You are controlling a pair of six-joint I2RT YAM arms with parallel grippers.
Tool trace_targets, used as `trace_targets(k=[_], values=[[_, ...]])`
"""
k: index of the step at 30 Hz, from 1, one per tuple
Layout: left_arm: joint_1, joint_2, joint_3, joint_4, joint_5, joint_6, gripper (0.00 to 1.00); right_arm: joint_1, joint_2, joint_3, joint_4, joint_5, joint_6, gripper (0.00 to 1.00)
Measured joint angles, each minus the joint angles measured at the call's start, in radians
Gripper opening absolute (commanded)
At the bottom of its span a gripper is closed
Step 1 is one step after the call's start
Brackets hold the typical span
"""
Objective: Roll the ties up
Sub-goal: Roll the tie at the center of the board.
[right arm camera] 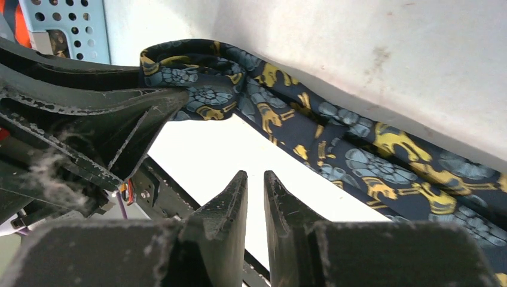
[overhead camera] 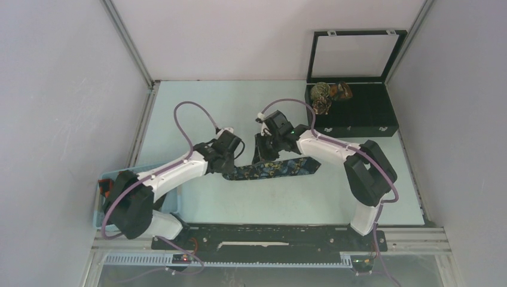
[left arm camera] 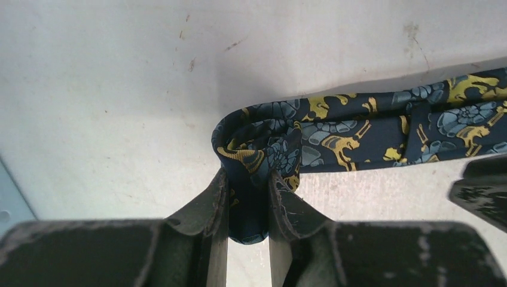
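A dark navy tie (overhead camera: 281, 168) with yellow-blue specks lies flat across the middle of the table, wide pointed end to the right. My left gripper (overhead camera: 230, 173) is shut on its narrow left end, which is folded over into a first loop (left arm camera: 263, 140) between the fingers (left arm camera: 248, 176). My right gripper (overhead camera: 262, 156) hovers just behind the tie's middle, its jaws almost together with nothing between them (right arm camera: 255, 174). The tie (right arm camera: 359, 155) runs past its right side. Three rolled ties (overhead camera: 326, 95) sit as small coils in the black box.
The black box (overhead camera: 359, 122) with its lid raised stands at the back right. A light blue bin (overhead camera: 110, 179) holding something orange sits at the left edge by the left arm's base. Grey walls close in both sides.
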Motion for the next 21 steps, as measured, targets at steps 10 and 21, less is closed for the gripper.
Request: trace_targets(k=[10, 21], values=[[-0.079, 0.136, 0.112, -0.103, -0.136, -0.004, 0.04, -0.05, -0.037, -0.048, -0.018, 0.005, -0.014, 0.19], [-0.137, 0.251, 0.209, -0.173, -0.19, -0.011, 0.05, -0.072, -0.079, -0.071, -0.028, 0.008, -0.016, 0.19]])
